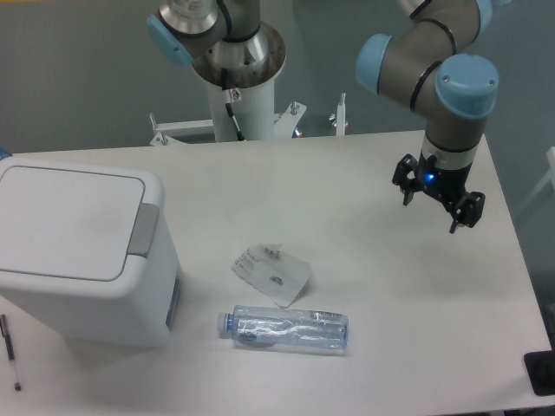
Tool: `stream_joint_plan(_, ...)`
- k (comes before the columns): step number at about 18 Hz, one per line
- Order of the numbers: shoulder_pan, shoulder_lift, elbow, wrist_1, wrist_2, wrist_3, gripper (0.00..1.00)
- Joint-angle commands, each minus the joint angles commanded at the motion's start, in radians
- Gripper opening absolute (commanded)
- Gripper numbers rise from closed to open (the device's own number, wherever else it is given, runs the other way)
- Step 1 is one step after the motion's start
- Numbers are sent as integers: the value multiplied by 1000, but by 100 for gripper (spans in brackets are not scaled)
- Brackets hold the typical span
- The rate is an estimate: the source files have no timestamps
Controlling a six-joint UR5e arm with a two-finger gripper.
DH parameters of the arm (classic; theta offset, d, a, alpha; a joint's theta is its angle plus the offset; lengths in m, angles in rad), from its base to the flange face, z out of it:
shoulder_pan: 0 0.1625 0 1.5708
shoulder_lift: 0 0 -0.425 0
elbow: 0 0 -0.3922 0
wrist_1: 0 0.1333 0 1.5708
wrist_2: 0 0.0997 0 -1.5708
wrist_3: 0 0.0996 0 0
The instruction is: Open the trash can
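Fixed camera view: jaws [440, 198] spread apart, nothing between them, hanging above the counter [373, 295] near its far right side. Blue light showing on the wrist just above them. Arm [451, 78] comes in from the top right, elbow folded over, grey links with blue joint caps.

Nothing under the jaws, just bare white counter. Next things out, toward the left and front: a small clear plastic packet [271, 273] lying flat mid-counter, and just in front of it a clear bottle [284, 328] on its side, cap end pointing left. Both well apart from the jaws.

Trash can [82, 256] sits at the left edge of the counter, far across from the jaws. White, boxy, rounded corners. Lid [69, 221] flat and fully down, no gap visible along its edge. Grey push tab [144, 230] on the lid's right side, facing the middle of the counter. A pen [9, 351] lies just in front of the can at the front corner.

Progress, my read: nothing done yet. Lid shut, tab untouched, jaws nowhere near it. Still left: cross the counter to the can, get over or beside the grey tab, press it, lid pops. Packet and bottle sit below the direct path, so clearance looks fine if the arm travels at height.
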Motion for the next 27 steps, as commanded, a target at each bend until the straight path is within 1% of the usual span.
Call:
stream_joint_plan(11,-5,0,0,0,-14,-14,100)
stream_joint_plan(15,40,3,-35,3,-132,-48,100)
stream_joint_plan(20,46,5,-35,6,-218,-101,100)
stream_joint_plan(22,49,5,-37,6,-268,-149,100)
stream_joint_plan(25,41,2,-35,8,-281,-271,100)
stream_joint_plan(27,38,3,-34,6,-281,-293,100)
